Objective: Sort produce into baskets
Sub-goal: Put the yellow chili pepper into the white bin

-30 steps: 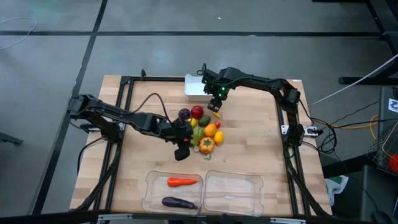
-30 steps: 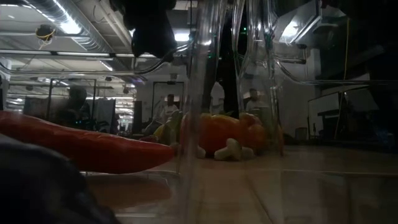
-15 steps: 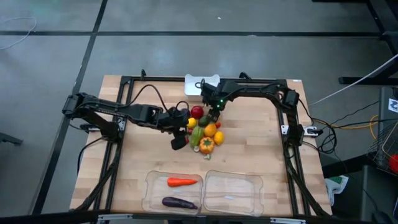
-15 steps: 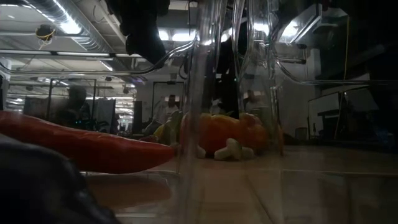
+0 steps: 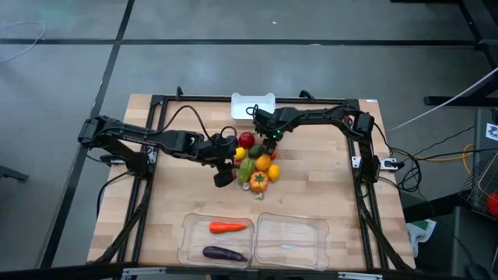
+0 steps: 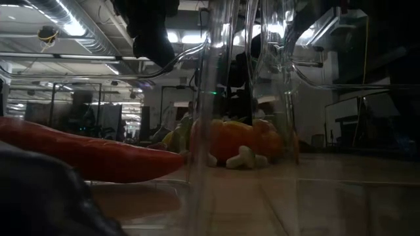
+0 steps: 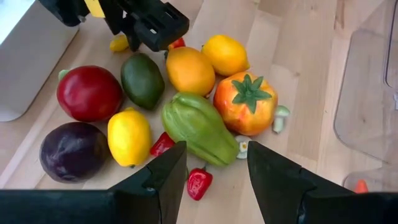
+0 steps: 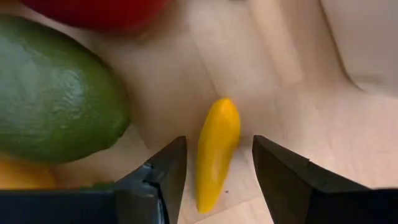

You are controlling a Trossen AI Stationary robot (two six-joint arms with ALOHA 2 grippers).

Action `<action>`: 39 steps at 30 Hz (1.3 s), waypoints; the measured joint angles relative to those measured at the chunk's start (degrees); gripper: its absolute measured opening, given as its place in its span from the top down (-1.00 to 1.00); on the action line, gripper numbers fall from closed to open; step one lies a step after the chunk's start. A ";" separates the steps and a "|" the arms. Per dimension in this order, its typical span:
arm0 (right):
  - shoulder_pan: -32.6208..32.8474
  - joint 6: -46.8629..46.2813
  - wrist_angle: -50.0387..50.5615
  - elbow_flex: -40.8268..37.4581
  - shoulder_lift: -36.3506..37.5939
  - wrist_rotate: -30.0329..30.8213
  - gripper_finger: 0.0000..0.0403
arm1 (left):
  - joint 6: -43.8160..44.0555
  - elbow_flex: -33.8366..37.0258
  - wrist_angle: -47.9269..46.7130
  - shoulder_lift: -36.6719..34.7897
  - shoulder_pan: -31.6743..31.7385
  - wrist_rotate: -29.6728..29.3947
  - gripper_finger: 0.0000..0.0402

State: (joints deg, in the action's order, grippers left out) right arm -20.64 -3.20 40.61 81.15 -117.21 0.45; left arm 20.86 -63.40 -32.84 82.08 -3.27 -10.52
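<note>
yellow pepper [image 8: 216, 149] between parted right gripper [image 8: 214, 177] fingers | left gripper [image 7: 214, 177] parted, empty

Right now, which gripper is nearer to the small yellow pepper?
Right. The right gripper hangs open directly over the small yellow pepper; the left gripper hovers open across the pile, above the green pepper.

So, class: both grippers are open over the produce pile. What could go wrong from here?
1. The right gripper straddles a small yellow pepper beside the green avocado; closing could nudge the avocado.
2. The left gripper hovers over the green pepper, which touches the yellow lemon and orange pepper; a grab may scatter them.
</note>
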 joint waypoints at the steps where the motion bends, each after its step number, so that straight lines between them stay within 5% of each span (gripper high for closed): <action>1: 0.00 -0.01 -0.18 -0.30 0.00 -0.02 0.10 | 0.02 0.00 0.00 0.00 0.00 0.00 0.17; 6: 0.00 0.04 -0.25 -0.38 0.00 -0.04 0.19 | 0.07 0.00 0.00 0.00 0.00 0.00 0.17; 18: 0.04 0.54 -0.19 -0.33 0.00 -0.17 0.78 | 0.54 0.00 0.02 0.00 0.00 0.00 0.17; 32: 0.00 7.15 12.54 12.17 -0.04 0.04 0.75 | 1.27 0.00 0.02 0.00 0.00 0.00 0.17; 39: 0.00 14.38 10.22 20.06 -0.04 4.54 0.75 | 1.27 0.00 0.04 0.00 0.00 0.00 0.17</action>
State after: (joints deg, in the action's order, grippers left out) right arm -20.64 11.18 50.83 101.21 -117.25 4.99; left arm 22.13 -63.40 -32.80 82.08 -3.27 -10.52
